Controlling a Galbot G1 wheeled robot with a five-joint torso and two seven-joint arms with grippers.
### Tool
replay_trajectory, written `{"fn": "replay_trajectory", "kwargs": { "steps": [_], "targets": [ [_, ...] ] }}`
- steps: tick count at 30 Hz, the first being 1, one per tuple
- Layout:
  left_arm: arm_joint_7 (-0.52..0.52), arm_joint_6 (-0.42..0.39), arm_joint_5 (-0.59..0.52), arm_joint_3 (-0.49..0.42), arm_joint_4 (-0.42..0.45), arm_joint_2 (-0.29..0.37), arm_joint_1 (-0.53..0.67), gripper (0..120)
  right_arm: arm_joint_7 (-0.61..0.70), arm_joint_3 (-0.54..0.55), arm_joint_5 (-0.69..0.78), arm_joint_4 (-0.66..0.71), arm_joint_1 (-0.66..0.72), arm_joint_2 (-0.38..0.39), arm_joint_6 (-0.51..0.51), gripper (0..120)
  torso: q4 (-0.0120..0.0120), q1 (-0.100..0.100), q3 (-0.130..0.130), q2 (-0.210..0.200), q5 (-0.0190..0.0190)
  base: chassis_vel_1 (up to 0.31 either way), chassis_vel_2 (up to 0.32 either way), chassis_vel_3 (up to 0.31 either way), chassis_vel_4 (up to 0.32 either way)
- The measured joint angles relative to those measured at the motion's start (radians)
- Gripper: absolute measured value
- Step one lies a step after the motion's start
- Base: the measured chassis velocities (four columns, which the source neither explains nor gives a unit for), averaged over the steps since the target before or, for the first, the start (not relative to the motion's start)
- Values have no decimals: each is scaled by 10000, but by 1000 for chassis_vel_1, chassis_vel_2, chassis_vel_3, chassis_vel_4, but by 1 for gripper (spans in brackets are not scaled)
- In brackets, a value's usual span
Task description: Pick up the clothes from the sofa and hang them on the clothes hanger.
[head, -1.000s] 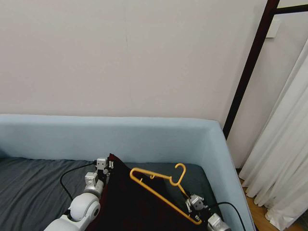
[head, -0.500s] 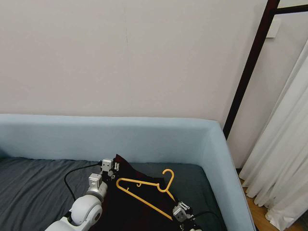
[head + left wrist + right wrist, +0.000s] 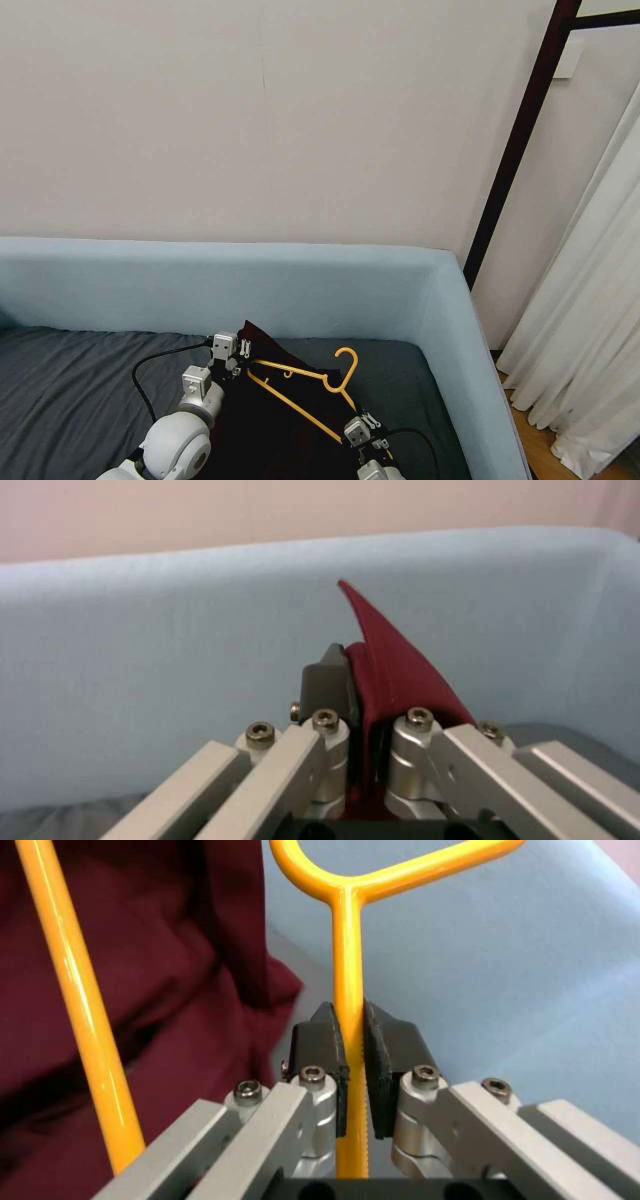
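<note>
Maroon garment point(image 3: 265, 425) (held aloft), yellow hanger point(image 3: 296, 407) across it

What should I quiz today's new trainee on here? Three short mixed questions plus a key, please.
1. True or false: the right gripper is shut on the orange plastic hanger.
2. Which holds the dark red cloth garment: A left gripper, B right gripper, C neither?
3. Fill in: the padded sofa is coloured ____.
Key: 1 true; 2 A; 3 light blue.
</note>
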State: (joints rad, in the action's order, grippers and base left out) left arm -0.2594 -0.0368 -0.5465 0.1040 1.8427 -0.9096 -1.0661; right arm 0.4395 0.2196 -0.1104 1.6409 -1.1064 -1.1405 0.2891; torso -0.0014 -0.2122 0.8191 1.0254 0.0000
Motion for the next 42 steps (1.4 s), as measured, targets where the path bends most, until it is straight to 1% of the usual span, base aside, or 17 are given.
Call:
{"fn": "replay_trajectory", "kwargs": {
  "steps": [3,7,17,20,25,30,33,36,37,41,42],
  "targets": [
    [136,120,242,-38,87,99,-15,0,14,-122,-53,-15,23,30,46,5,-3,-1,0,0,0,0,0,0,0],
    [216,182,351,-102,379,214,-222,0,81,-151,-1,-59,154,95,-96,5,-2,0,0,0,0,0,0,0,0],
    [340,227,565,-356,1243,109,-1043,0,374,-145,-17,-428,768,-221,-419,5,0,1,0,0,0,0,0,0,0],
    [448,274,583,-390,1365,126,-1185,0,386,-151,-58,-428,929,-231,-719,5,0,1,0,-1,0,0,0,0,0],
    [622,432,604,-413,1479,48,-1316,0,395,-231,-278,-212,1190,-261,-1634,5,-1,1,0,-1,0,0,0,0,0],
    [669,433,681,-389,1612,39,-1484,0,415,-300,-277,132,1217,-211,-1911,5,-1,1,0,0,0,0,0,0,0],
    [676,433,732,-281,1727,40,-1630,0,474,-362,-241,308,1216,-185,-2021,5,-1,1,0,0,0,0,0,0,0],
    [731,520,839,205,2182,72,-2022,0,605,-456,-304,627,1170,-79,-2110,5,-1,1,0,-1,0,0,0,0,0],
    [731,520,839,205,2182,72,-2022,0,605,-456,-304,627,1170,-79,-2110,5,-1,1,0,-1,0,0,0,0,0],
    [983,604,917,839,2972,178,-2534,0,659,-523,-506,902,1153,104,-1763,5,-1,1,0,-1,0,0,0,0,0],
    [983,604,917,839,2972,178,-2534,0,659,-523,-506,902,1153,104,-1763,5,-1,1,0,-1,0,0,0,0,0]
  ]
}}
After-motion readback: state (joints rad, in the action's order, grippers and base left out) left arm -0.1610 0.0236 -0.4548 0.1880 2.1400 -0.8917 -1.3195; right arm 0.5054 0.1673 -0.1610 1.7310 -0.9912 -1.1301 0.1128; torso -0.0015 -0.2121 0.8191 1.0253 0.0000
